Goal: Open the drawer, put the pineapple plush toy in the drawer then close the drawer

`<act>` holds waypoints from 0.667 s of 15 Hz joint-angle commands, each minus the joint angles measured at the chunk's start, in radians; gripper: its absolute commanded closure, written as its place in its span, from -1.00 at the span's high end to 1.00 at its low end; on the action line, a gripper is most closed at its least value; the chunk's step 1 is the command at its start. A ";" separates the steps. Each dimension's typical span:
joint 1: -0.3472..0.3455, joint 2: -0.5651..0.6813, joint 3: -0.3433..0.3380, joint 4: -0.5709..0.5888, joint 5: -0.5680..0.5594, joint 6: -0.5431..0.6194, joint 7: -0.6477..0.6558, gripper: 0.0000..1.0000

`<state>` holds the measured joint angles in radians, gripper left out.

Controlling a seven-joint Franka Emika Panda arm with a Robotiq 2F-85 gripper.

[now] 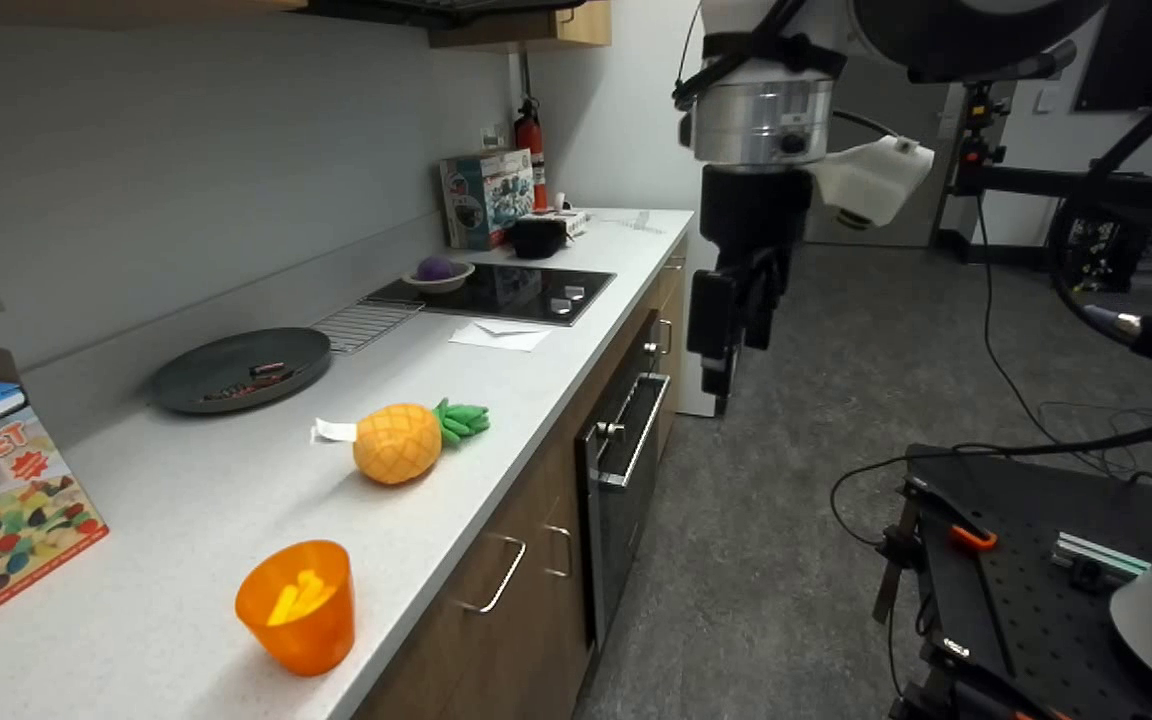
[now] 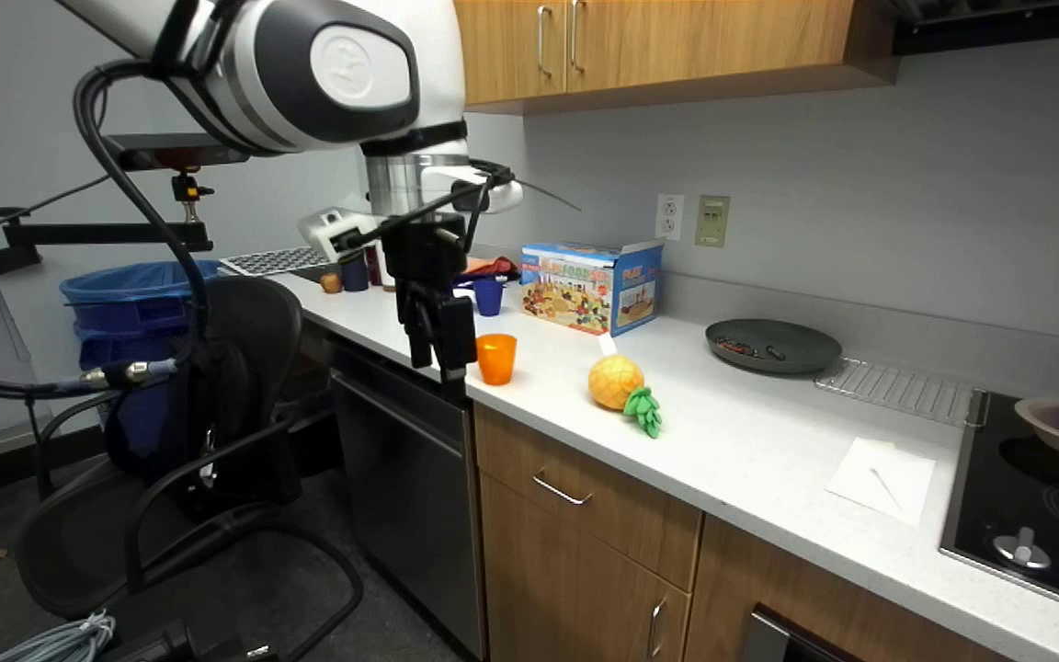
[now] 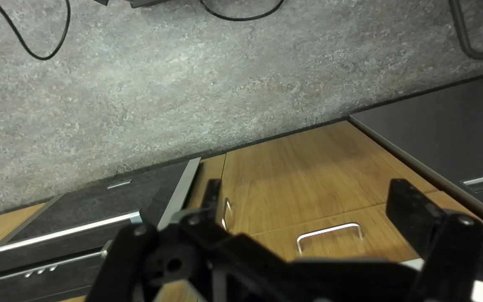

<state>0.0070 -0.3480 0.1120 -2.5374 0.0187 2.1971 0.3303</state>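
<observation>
Drawer (image 2: 612, 517), one: shut, no gap showing at its front, below the counter (image 2: 723, 450). Handle (image 3: 329, 230) slim, silver, untouched. Opening: outstanding.

Pineapple (image 2: 615, 382), one, plush: lying on the counter in both exterior views, green tuft (image 2: 644, 411) toward the front edge, white tag (image 2: 607, 344) at the opposite end. Set near the cup (image 2: 496, 359), apart from it. Placing in the drawer: outstanding.

Gripper (image 3: 308, 199), one, mine to drive: fingers (image 3: 409, 214) spread wide, nothing held. In both exterior views it hangs over the floor (image 1: 776, 560) in front of the counter, fingertips down, apart from handle and pineapple. The wrist view frames the handle between the fingers, which I put down to line of sight, not contact.

Progress, my judgement: at the very start; no step complete. Remaining, in order: pull the drawer out, lift the pineapple, lower it inside, let go, push the drawer home. I take the step in hand to be lining up on the handle; how near the fingertips are to it in depth, I cannot tell.
</observation>
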 commanded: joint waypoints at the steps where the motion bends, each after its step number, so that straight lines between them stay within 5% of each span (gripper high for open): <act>1: 0.002 0.118 0.005 0.052 0.053 0.068 0.095 1.00; 10: 0.007 0.114 0.007 0.042 0.045 0.092 0.148 1.00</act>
<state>0.0111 -0.2342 0.1220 -2.4967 0.0645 2.2906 0.4782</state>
